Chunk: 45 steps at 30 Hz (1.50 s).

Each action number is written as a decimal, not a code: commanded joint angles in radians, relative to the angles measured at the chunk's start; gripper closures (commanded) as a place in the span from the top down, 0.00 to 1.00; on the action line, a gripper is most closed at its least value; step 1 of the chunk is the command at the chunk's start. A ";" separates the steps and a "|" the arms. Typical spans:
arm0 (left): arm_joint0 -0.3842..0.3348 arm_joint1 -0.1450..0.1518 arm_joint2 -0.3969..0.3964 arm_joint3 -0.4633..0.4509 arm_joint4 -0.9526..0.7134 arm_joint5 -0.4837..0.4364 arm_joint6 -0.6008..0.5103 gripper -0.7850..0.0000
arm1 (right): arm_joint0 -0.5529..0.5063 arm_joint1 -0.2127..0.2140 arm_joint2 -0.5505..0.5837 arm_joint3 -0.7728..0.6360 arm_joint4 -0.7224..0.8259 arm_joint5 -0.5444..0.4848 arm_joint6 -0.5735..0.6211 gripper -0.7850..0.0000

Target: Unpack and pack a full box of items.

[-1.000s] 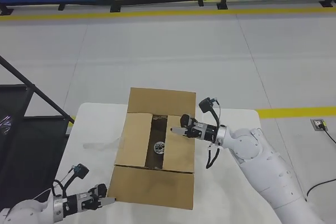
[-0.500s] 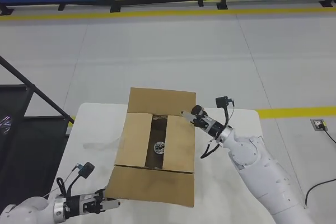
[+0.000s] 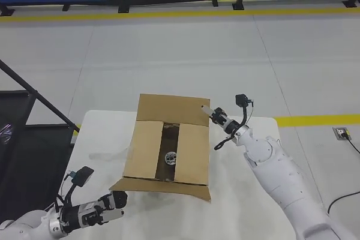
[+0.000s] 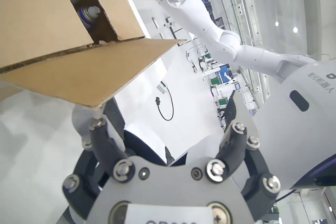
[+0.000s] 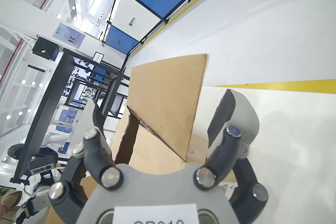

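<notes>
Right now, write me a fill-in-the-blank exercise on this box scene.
1. The box stands on a ____ table.
2. The left gripper, under the near flap, is ____.
3. The right gripper, by the far flap, is ____.
4. The floor line beside the table is ____.
Missing words: white; open; open; yellow.

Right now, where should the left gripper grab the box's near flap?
Probably take the near flap at its free edge, near the corner by the left gripper. Come in from the robot's side, one finger on each side: the flap is tilted steeply up, leaving both faces of that thin edge exposed.
</notes>
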 commanded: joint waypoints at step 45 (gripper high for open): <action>-0.202 -0.054 0.303 0.023 0.626 0.220 0.620 1.00 | -0.028 0.100 0.008 -0.213 0.403 -0.343 0.715 1.00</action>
